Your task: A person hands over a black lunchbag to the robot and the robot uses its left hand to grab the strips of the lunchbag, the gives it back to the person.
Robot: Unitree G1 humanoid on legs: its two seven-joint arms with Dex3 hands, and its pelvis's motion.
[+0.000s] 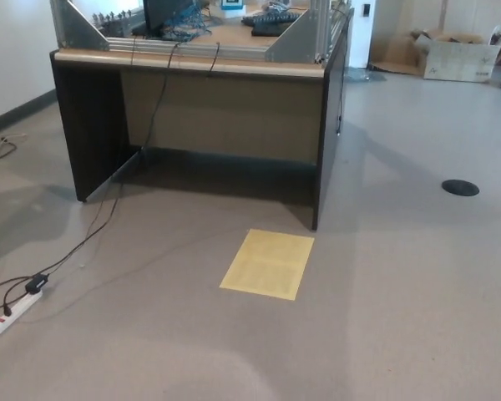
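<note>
No black lunchbag shows in the head view, and no person either. Neither of my hands nor any part of my arms is in the picture. The camera looks down at a smooth grey floor (384,317) in front of a desk.
A dark desk (221,109) with a metal frame and cables on top stands ahead. A yellow sheet (268,264) lies on the floor before it. A white power strip (15,312) with a black cable lies at the lower left. A cardboard box (459,57) and a round black floor cover (460,188) are at the right.
</note>
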